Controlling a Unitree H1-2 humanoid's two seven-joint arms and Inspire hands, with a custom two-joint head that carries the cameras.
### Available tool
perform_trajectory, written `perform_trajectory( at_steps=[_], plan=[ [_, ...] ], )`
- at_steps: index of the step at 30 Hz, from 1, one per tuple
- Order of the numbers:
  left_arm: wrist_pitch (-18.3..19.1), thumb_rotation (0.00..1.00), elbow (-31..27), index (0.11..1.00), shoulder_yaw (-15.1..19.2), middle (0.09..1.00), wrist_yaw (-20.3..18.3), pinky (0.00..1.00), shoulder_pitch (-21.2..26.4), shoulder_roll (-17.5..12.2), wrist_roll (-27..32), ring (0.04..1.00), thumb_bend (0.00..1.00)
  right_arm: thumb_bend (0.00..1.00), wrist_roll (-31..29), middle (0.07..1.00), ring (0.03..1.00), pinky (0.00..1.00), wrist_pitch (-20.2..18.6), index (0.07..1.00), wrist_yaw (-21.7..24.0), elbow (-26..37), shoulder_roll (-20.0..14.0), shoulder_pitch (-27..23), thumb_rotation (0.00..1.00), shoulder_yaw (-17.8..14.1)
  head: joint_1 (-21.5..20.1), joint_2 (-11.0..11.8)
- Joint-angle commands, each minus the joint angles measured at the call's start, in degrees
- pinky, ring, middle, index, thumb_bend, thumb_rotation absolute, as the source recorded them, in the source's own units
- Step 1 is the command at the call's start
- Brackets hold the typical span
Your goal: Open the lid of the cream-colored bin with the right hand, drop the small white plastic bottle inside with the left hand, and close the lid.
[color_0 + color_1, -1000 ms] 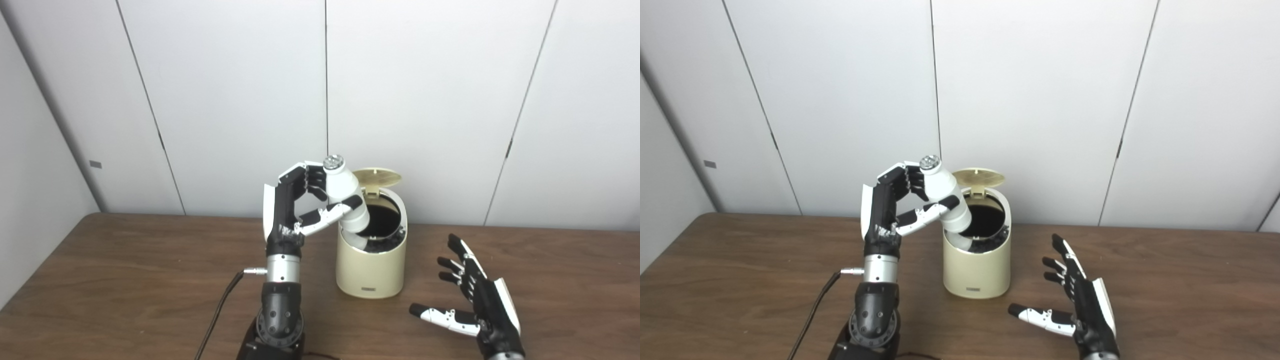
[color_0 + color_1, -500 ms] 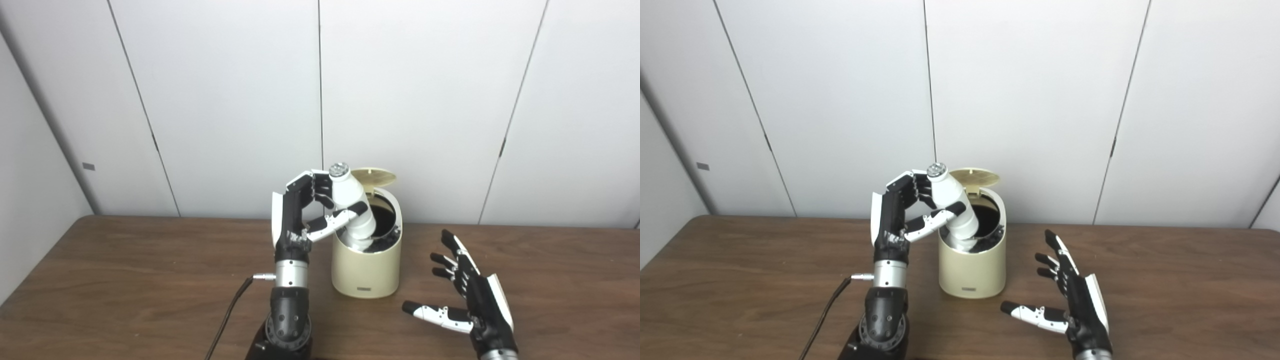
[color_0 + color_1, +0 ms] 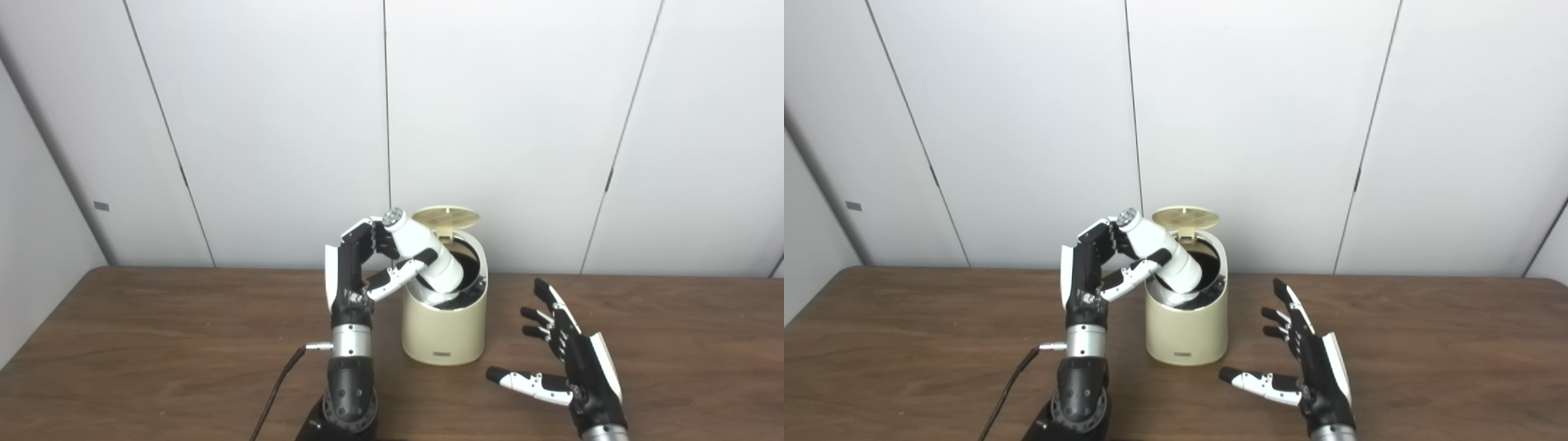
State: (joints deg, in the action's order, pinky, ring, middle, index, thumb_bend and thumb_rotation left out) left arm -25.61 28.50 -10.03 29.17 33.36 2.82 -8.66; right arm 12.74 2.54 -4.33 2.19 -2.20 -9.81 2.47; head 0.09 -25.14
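Over the open cream-colored bin (image 3: 444,331), the small white plastic bottle (image 3: 422,257) is gripped tilted by the left hand (image 3: 361,269) for dropping; the right hand (image 3: 566,367) rests spread and empty.

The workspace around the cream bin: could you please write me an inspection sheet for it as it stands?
Surface: brown wooden table, bare where visible.
Job's things: cream bin upright, lid raised at the back; white bottle tilted, base in the opening.
Clutter: nothing seen.
Hands: left hand shut on the bottle; right hand open, fingers spread, right of the bin.
Cables: black cable from the left wrist.
Surroundings: white panelled wall.
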Motion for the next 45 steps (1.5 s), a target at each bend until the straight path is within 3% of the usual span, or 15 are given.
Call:
perform_trajectory(
  at_steps=[1,8,18,31,38,45],
  plan=[
    [-1.32,0.0,0.04,0.457,-1.23,0.506,2.21,0.44,3.01,-0.64,-0.74,0.484,0.48,0.77,0.03,0.949,0.834,0.75,1.8,0.929,-0.29,2.34,0.33,-1.19,0.08,0.14,0.07,0.0],
    [-1.32,0.0,0.68,0.459,-6.8,0.508,8.88,0.46,3.81,-3.22,-1.41,0.478,0.48,0.76,-0.38,0.95,0.833,0.73,1.84,0.929,0.22,2.47,0.11,-1.18,0.08,0.3,0.1,-0.05],
    [-1.32,0.0,0.33,0.464,-11.86,0.505,16.32,0.43,5.0,-5.37,-1.84,0.473,0.48,0.77,0.12,0.947,0.822,0.71,1.26,0.93,0.73,2.78,-0.26,-1.24,0.1,0.91,0.1,-0.05],
    [-1.32,0.0,0.25,0.464,-15.3,0.511,20.86,0.41,6.0,-7.24,-2.58,0.474,0.48,0.77,-0.28,0.952,0.825,0.71,1.13,0.929,1.49,2.61,-0.55,-1.46,0.09,1.09,0.59,-0.2],
    [-1.32,0.0,3.94,0.475,-25.28,0.518,32.97,0.38,9.0,-11.58,-10.01,0.453,0.48,0.77,-0.21,0.949,0.818,0.7,0.47,0.932,1.81,2.94,-0.52,-1.44,0.11,1.15,0.58,-0.27],
    [-1.32,0.0,9.06,0.472,-31.79,0.506,41.29,0.4,11.24,-13.57,-15.95,0.462,0.48,0.76,-0.47,0.949,0.821,0.7,0.48,0.935,1.75,3.3,-0.38,-1.36,0.11,0.96,0.55,-0.48]
  ],
)
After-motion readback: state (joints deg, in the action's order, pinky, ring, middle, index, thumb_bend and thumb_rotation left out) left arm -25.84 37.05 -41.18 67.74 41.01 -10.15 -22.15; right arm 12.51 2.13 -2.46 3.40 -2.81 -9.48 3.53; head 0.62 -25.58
